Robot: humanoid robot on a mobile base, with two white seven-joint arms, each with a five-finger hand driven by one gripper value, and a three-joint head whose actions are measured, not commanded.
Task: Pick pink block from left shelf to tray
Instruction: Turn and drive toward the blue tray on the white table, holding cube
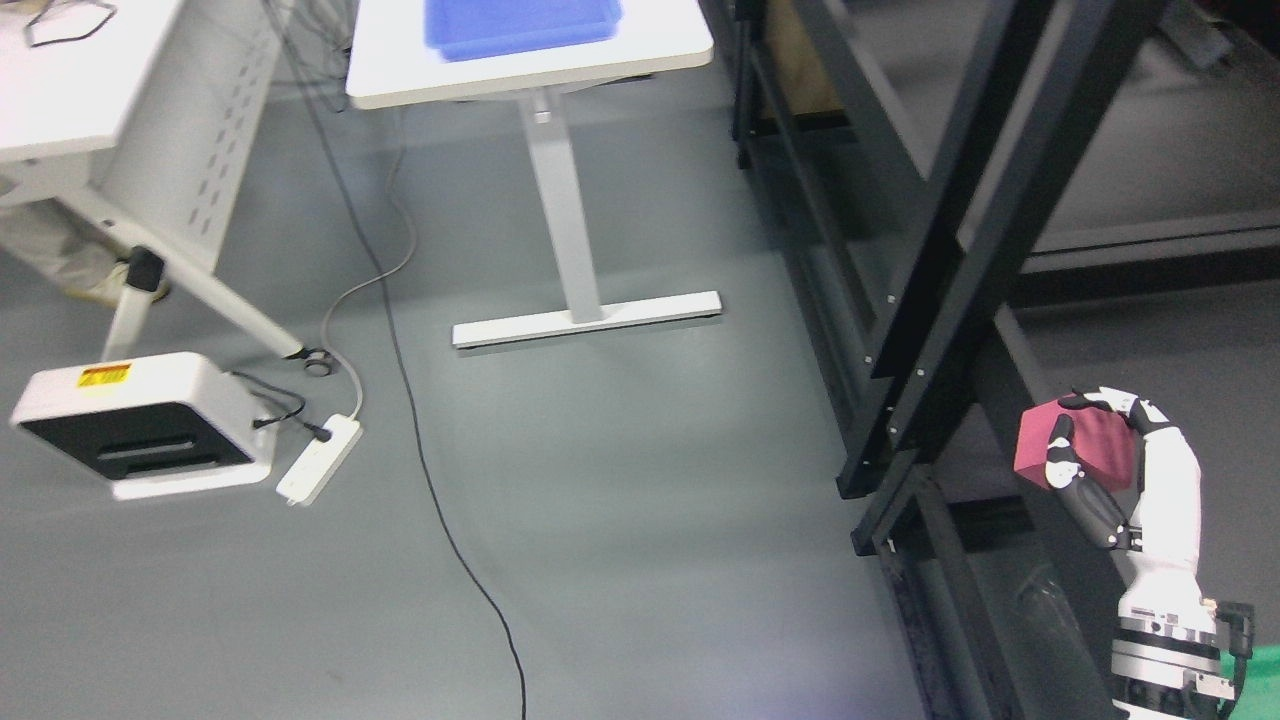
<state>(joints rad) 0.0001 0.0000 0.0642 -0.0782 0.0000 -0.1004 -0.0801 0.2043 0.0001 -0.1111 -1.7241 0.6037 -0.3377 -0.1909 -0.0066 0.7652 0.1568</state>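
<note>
The floor (620, 520) is the biggest thing here, smooth and grey with a soft shine. On the right stands a tall black metal rack (930, 300) made of straight bars that cross each other, and its top and right side run out of the picture. At the top is a white table (660, 45) with a flat top, one square metal leg and a long flat foot. A blue plastic tray (520, 25) sits on it, blurry and cut off at the top edge. Another white table (120, 110) on the left has a side panel with small slots, and only part of it shows. Low on the left is a white box (140, 425) with rounded corners, a dark face and a yellow sticker. Beside it lies a white power strip (320, 460), and a thin black cable (440, 500) snakes over the floor. At the lower right, the right hand (1110, 460), white with dark finger joints, is wrapped tight around the block (1085, 450). The block is dark pink, with flat sides, and it is up in the air close by the rack, far from the tray. The fingers hide part of it.
</note>
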